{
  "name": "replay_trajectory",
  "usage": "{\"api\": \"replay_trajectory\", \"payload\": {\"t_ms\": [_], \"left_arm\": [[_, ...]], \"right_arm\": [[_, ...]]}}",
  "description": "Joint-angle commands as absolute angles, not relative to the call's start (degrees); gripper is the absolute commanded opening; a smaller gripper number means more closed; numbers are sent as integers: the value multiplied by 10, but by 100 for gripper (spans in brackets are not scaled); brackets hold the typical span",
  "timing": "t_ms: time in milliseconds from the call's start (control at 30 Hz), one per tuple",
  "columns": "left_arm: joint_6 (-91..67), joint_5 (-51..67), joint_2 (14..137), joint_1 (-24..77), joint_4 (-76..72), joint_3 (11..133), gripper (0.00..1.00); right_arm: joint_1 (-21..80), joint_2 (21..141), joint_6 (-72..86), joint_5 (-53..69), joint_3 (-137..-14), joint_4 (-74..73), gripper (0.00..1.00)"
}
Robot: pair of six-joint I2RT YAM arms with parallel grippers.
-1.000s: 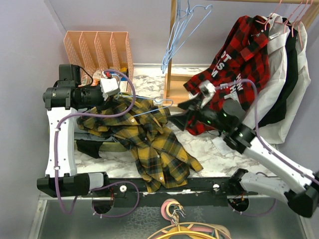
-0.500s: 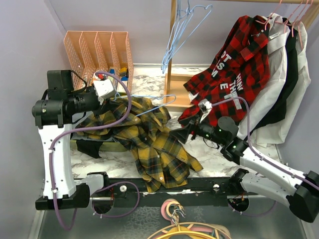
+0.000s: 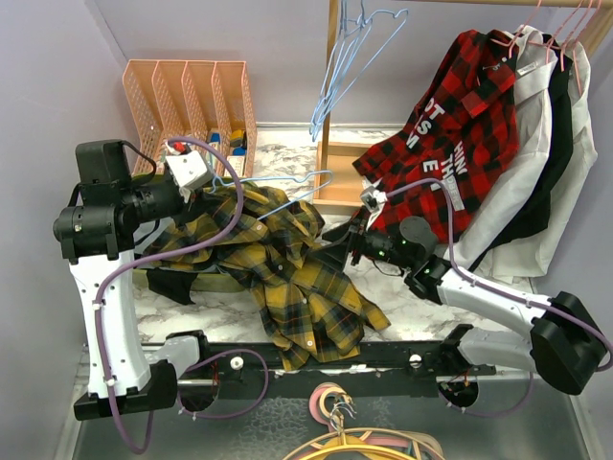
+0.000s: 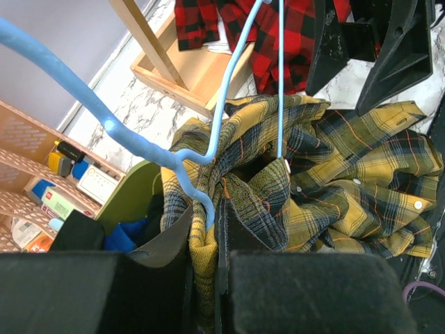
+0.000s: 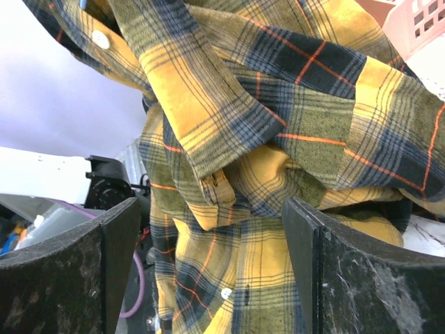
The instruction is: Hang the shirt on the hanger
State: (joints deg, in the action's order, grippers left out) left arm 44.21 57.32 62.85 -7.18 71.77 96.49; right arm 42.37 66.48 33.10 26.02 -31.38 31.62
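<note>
The mustard-and-dark plaid shirt (image 3: 287, 273) lies bunched on the marble table, its upper part lifted at the left. My left gripper (image 3: 204, 189) is shut on a fold of the shirt (image 4: 348, 181) together with the wire of the light-blue hanger (image 4: 208, 139), which runs down between its jaws (image 4: 206, 217). The hanger (image 3: 287, 182) reaches right over the shirt, partly tucked inside the cloth. My right gripper (image 3: 345, 244) is at the shirt's right edge. In the right wrist view it (image 5: 212, 233) stands open, with plaid folds (image 5: 229, 90) bulging between and beyond the fingers.
A pink wire file rack (image 3: 192, 91) stands at the back left. A wooden clothes rack (image 3: 330, 134) holds spare blue hangers (image 3: 345, 67), a red-and-black plaid shirt (image 3: 450, 125) and white and black garments (image 3: 546, 144). A dark cloth (image 3: 172, 285) lies under the shirt.
My left arm has drawn left and up, lifting the shirt and hanger. My right gripper has moved left and down to the shirt's edge, its jaws narrowing slightly.
</note>
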Motion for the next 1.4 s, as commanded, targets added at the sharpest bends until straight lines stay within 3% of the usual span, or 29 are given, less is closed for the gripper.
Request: {"api": "replay_trajectory", "payload": {"t_ms": [0, 100, 300, 367, 433, 500, 533, 733, 1067, 1367], "left_arm": [[436, 603, 620, -77, 714, 958, 0], [436, 618, 625, -86, 717, 962, 0], [436, 618, 634, -88, 712, 960, 0], [436, 620, 633, -90, 708, 957, 0], [437, 618, 635, -90, 708, 955, 0], [440, 612, 636, -91, 709, 956, 0], [443, 606, 636, -90, 713, 960, 0], [490, 570, 653, -90, 762, 1035, 0], [579, 491, 650, -90, 795, 1062, 0], [596, 400, 646, -86, 762, 1038, 0]], "right_arm": [[429, 674, 339, 253, -331, 363, 75], [430, 704, 345, 265, -351, 361, 65], [446, 760, 351, 263, -365, 383, 63], [449, 769, 355, 258, -362, 393, 59], [449, 774, 358, 249, -361, 396, 43], [449, 770, 357, 228, -363, 386, 13], [449, 764, 354, 209, -363, 378, 3], [436, 713, 282, 56, -434, 229, 1], [313, 771, 286, 149, -562, 127, 1], [301, 794, 262, 158, -654, 47, 1]]}}
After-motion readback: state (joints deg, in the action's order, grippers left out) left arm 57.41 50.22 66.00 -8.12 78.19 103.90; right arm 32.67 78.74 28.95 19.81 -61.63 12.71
